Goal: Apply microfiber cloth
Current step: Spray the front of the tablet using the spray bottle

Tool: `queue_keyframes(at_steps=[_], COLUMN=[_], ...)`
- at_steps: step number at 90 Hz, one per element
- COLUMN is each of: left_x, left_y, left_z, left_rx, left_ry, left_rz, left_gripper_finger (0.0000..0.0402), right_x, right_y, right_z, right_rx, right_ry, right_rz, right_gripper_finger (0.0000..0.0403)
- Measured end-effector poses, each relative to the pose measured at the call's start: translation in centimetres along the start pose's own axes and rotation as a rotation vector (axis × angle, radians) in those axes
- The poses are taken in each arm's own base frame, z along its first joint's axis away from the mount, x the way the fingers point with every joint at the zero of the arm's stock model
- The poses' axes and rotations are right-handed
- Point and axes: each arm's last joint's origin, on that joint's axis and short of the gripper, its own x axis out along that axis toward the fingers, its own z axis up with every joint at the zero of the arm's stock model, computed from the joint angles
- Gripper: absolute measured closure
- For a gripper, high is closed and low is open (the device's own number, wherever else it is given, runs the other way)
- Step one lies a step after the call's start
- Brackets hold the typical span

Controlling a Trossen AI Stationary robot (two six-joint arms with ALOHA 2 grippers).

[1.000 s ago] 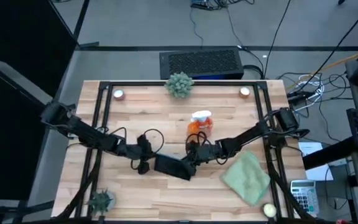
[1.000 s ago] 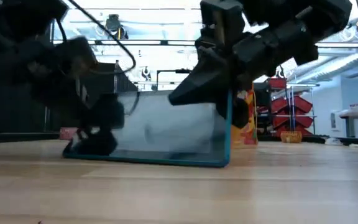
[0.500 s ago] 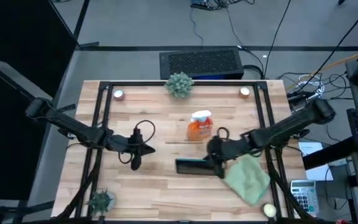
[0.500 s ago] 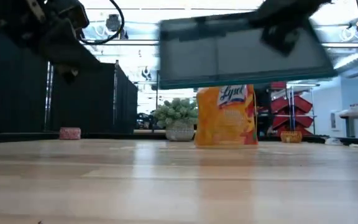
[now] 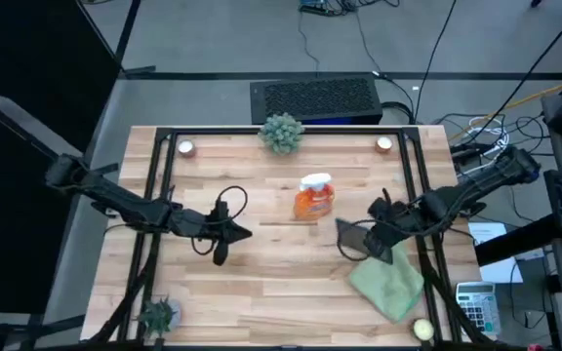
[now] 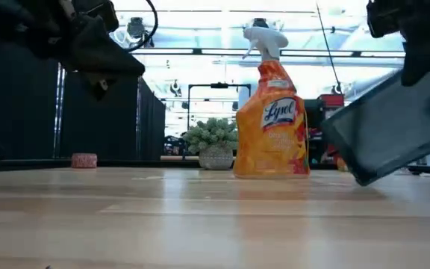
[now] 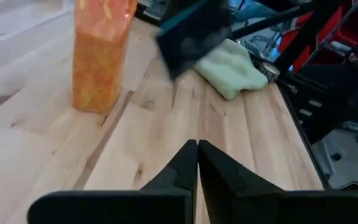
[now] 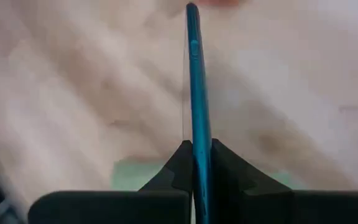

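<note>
My right gripper (image 5: 371,236) is shut on a dark tablet with a blue rim (image 5: 352,237), tilted above the table's right half (image 6: 394,138). The pale green microfiber cloth (image 5: 388,283) lies rumpled on the table just to the near right of the tablet. The cloth (image 7: 232,65) also shows in the left wrist view, behind the tablet (image 7: 194,34). My left gripper (image 5: 230,234) is shut, holds nothing, and hovers over the left middle of the table (image 7: 197,155). My right gripper pinches the tablet's thin edge (image 8: 195,134) between its two fingers, one finger on each flat face. It comes slanting down from the table's right side and holds the raised end (image 6: 424,82). The tablet hangs tilted; whether its low corner (image 6: 362,179) touches the table I cannot tell.
An orange spray bottle (image 5: 312,198) stands at the middle. A round green plant (image 5: 281,132) sits at the far edge and a spiky one (image 5: 159,314) at the near left. Two small candles (image 5: 185,147) (image 5: 384,143) sit at the far corners, a pale ball (image 5: 422,330) near right.
The tablet stood on its long edge at the table's middle with both grippers at it. My right gripper has lifted it and carried it toward the right edge, tipping it over to a slant beside the cloth. My left gripper has come away and drawn back up and left.
</note>
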Motion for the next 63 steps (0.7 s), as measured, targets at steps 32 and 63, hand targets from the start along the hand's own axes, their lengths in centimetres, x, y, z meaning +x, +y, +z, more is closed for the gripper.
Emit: queue_keyframes(at_steps=[32,63], left_x=[5.4,9.9], left_y=[0.8,3.3], left_z=[0.7,2.4], left_rx=[0.095,0.047], left_ry=[0.072,-0.043], left_rz=[0.116,0.217], left_gripper_finger=[0.0401,0.0401], right_x=[0.4,1.3], right_y=[-1.6,0.4], right_z=[3.6,5.7], right_rx=[-0.068,-0.253], right_ry=[-0.390,-0.388], right_rz=[-0.238,-0.079], right_gripper_finger=[0.0392,0.0392])
